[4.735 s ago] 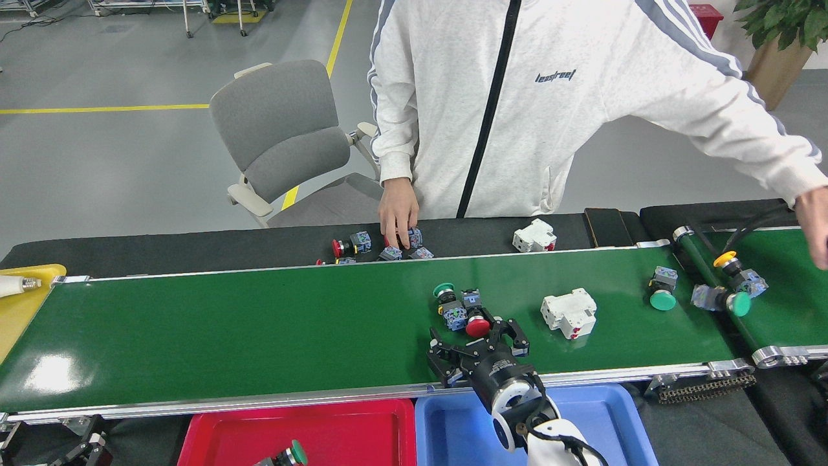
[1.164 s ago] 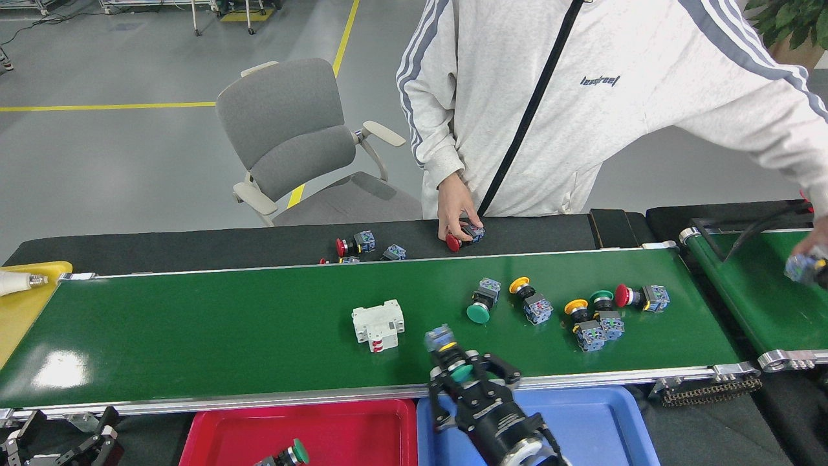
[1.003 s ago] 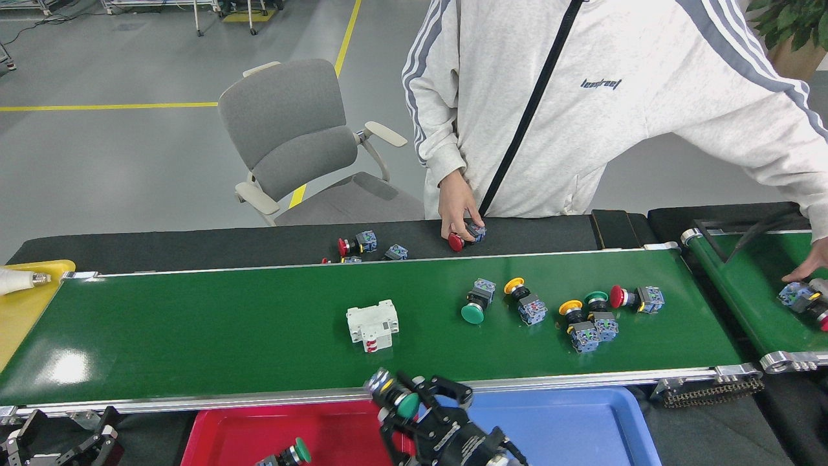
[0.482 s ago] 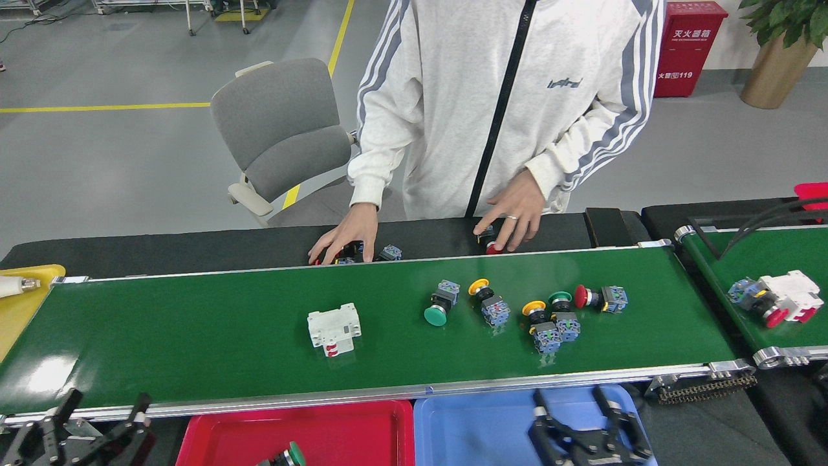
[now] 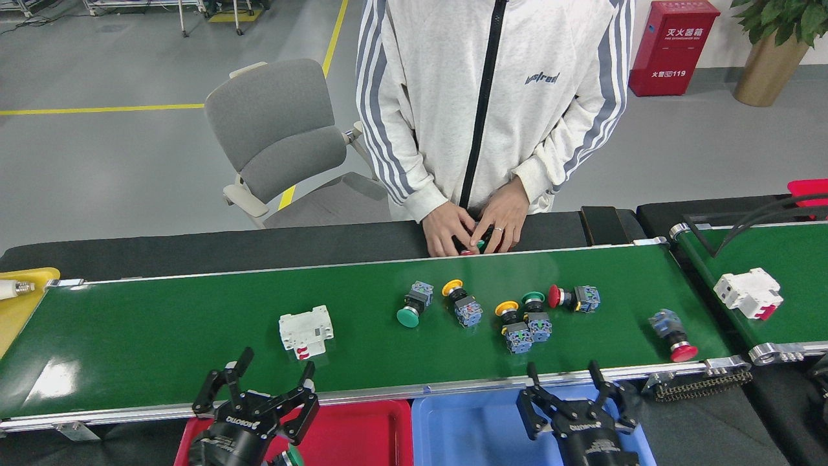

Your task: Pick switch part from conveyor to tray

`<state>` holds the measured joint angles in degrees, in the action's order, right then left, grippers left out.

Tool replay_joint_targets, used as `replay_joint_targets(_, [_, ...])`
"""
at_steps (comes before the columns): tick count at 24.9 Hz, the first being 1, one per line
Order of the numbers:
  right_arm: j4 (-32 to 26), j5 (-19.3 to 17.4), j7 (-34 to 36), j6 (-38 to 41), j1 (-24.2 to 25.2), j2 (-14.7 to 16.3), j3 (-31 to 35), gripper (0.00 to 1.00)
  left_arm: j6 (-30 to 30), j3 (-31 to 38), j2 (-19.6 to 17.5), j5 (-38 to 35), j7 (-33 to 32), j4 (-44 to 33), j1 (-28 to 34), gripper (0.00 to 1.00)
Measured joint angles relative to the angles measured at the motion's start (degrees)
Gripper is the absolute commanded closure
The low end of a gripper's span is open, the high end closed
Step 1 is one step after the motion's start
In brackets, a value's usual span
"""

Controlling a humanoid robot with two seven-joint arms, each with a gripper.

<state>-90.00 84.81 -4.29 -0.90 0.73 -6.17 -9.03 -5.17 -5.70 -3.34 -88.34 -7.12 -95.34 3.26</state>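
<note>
Both hands, left hand [image 5: 272, 382] and right hand [image 5: 561, 378], stand spread and empty at the conveyor's [image 5: 162, 336] near rail. Belt's left half lies mostly bare. Red-capped switch part [image 5: 673, 325], grey-blue body, lies near the right end, just beside the near rail.

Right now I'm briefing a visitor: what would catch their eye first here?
The conveyor fills the middle, with colourful switch parts clustered right of centre and a white breaker to their left. A person's hands rest at its far edge; the left pincer and right pincer hang open nearside.
</note>
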Motion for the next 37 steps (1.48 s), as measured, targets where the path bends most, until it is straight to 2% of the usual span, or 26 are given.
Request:
replay_joint_targets(5, [3.49, 0.01, -3.46, -2.64, -4.34, 0.0, -6.38, 0.0, 2.46, 0.75, 0.0, 0.0, -0.92, 6.09, -3.77, 0.0])
replay_joint_targets(12, [7.15, -0.12, -6.57, -3.54, -5.86, -0.06, -10.52, 0.0, 3.74, 3.41, -0.09, 0.0, -1.04, 12.81, -7.79, 0.0])
replay_joint_targets(19, [11.18, -0.49, -7.23, -3.63, -9.92, -1.43, -10.98, 0.0, 6.43, 3.62, -0.49, 0.0, -1.24, 20.87, -13.09, 0.0])
replay_joint_targets(25, [14.35, -0.76, -7.23, -3.81, -13.15, -2.08, -11.04, 0.0, 8.68, 4.13, -0.71, 0.14, -0.87, 22.85, -14.25, 0.05])
replay_joint_targets(26, [14.57, -0.82, -7.23, -3.83, -13.46, -2.08, -11.05, 0.0, 8.93, 4.39, -0.7, 0.14, -0.83, 23.0, -14.39, 0.09])
replay_joint_targets(29, [15.04, -0.91, -7.24, -3.67, -14.12, -2.09, -11.05, 0.0, 9.54, 4.77, -0.72, 0.17, -0.7, 23.36, -14.56, 0.36])
replay_joint_targets(30, [15.2, -0.92, -7.25, -3.53, -14.26, -2.08, -11.05, 0.0, 9.59, 4.81, -0.72, 0.27, -0.67, 23.4, -14.56, 0.54])
replay_joint_targets(32, [15.7, -0.92, -7.24, -3.34, -14.53, -2.08, -11.05, 0.0, 9.78, 4.83, -0.73, 0.66, -0.6, 23.37, -14.48, 0.74])
replay_joint_targets(33, [15.96, -0.93, -7.25, -3.26, -14.62, -2.07, -11.05, 0.0, 9.77, 4.84, -0.77, 1.08, -0.51, 23.24, -14.35, 0.78])
replay_joint_targets(37, [17.01, -1.69, -7.25, -3.15, -15.61, -2.01, -11.05, 0.0, 8.68, 4.84, -1.79, 2.76, -0.43, 20.58, -12.31, 0.83])
